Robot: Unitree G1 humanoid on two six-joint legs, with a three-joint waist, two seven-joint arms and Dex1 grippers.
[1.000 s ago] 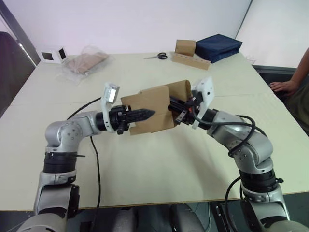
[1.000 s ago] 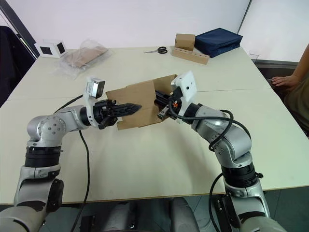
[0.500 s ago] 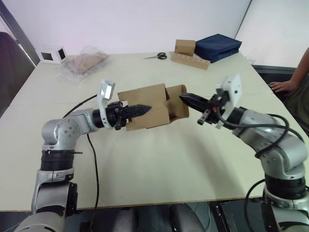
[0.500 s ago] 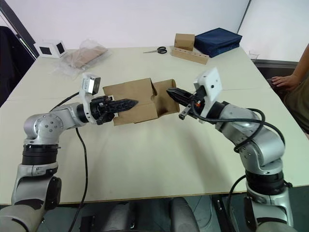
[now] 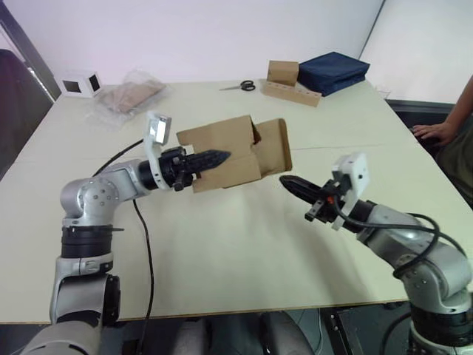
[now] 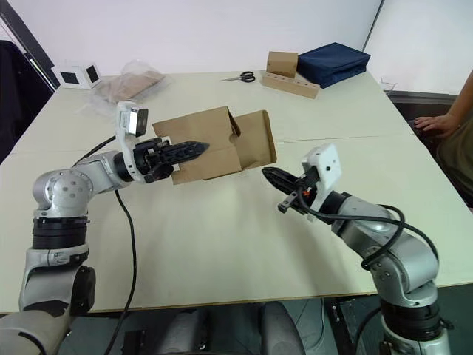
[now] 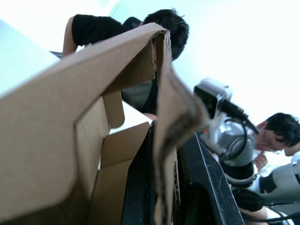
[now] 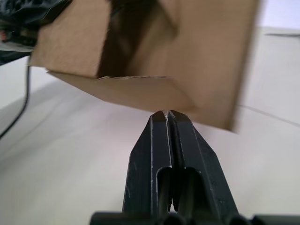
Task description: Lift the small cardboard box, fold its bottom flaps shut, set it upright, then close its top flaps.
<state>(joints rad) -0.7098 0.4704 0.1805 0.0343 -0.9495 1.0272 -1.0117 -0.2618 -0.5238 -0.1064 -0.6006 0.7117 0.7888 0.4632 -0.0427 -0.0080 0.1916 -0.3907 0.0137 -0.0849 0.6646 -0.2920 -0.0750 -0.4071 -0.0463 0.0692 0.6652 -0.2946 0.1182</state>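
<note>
The right gripper (image 5: 288,182) hangs low over the table (image 5: 244,251), fingers pressed together and empty, pointing up at the box (image 5: 222,151). Just beyond, the left gripper (image 5: 214,157) holds that box in the air, pinching one wall. Its end flap (image 5: 272,146) stands open, so folding is under way; next the right gripper likely must push that flap shut.
</note>
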